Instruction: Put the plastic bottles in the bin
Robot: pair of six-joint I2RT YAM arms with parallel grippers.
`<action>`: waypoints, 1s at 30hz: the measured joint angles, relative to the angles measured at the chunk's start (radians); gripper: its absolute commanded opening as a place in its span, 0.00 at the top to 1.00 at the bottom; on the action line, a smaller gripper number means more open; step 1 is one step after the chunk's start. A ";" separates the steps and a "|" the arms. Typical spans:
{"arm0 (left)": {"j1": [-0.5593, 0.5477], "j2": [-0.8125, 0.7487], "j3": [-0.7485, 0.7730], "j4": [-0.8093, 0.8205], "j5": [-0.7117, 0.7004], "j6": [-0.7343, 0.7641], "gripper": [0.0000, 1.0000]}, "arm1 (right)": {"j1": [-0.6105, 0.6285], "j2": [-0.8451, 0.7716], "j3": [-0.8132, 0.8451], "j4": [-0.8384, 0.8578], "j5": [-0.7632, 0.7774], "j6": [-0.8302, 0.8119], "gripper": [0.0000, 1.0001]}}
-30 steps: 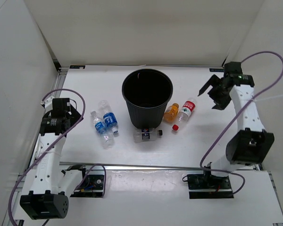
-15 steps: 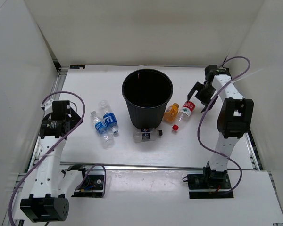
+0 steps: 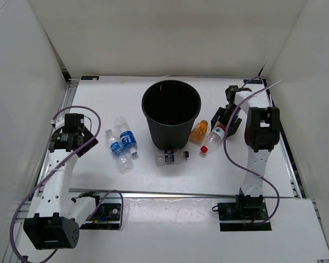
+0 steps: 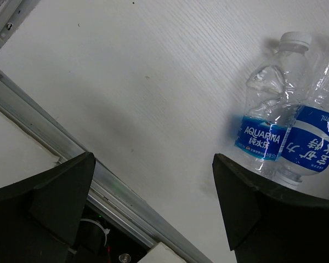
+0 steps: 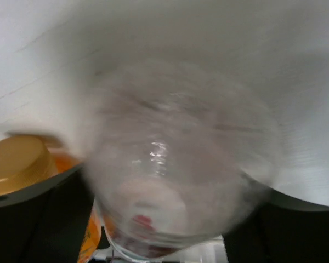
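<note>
You are grasping: the right gripper (image 3: 222,124) straddles the clear red-labelled plastic bottle (image 3: 212,138) lying on the bench (image 3: 208,171) beside the round black plastic bin (image 3: 170,135), clamp not discernible; close firmly, then lift.

White table (image 3: 153,175); white walls (image 3: 153,33) around; aluminium rail (image 3: 170,193) along near edge.

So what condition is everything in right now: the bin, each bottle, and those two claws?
bin: upright, open-topped, nothing visible inside.
crumpled blue-labelled bottle: lying down, capped.
other blue-labelled bottle: lying alongside it.
dark-labelled bottle: lying down, capped.
orange bottle: lying down, capped.
red-labelled bottle: lying down, capped.
left gripper: open, empty.
right gripper: straddling the red-labelled bottle, grip unclear.
</note>
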 measured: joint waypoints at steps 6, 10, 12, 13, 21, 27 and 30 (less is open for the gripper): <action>0.000 -0.002 0.011 -0.003 -0.006 0.000 0.00 | -0.039 -0.043 -0.058 0.015 0.042 -0.002 0.38; 0.000 -0.002 0.011 -0.003 -0.010 0.000 0.00 | -0.090 -0.128 -0.068 0.010 0.097 -0.025 0.45; 0.000 -0.002 0.011 -0.003 -0.010 0.000 0.00 | -0.139 -0.193 -0.045 0.002 0.094 -0.031 0.51; 0.000 -0.002 0.011 -0.003 -0.010 0.003 0.00 | -0.169 -0.226 -0.026 -0.001 0.080 -0.029 0.53; -0.001 0.026 0.044 0.005 -0.009 0.041 0.00 | -0.326 -0.439 0.195 0.053 -0.113 0.037 0.56; -0.008 0.061 0.074 0.036 -0.001 0.050 0.00 | -0.220 -0.471 0.329 0.175 -0.318 0.130 0.61; -0.008 0.066 0.074 0.040 0.002 0.053 0.00 | -0.143 -0.416 0.485 0.220 -0.388 0.140 0.61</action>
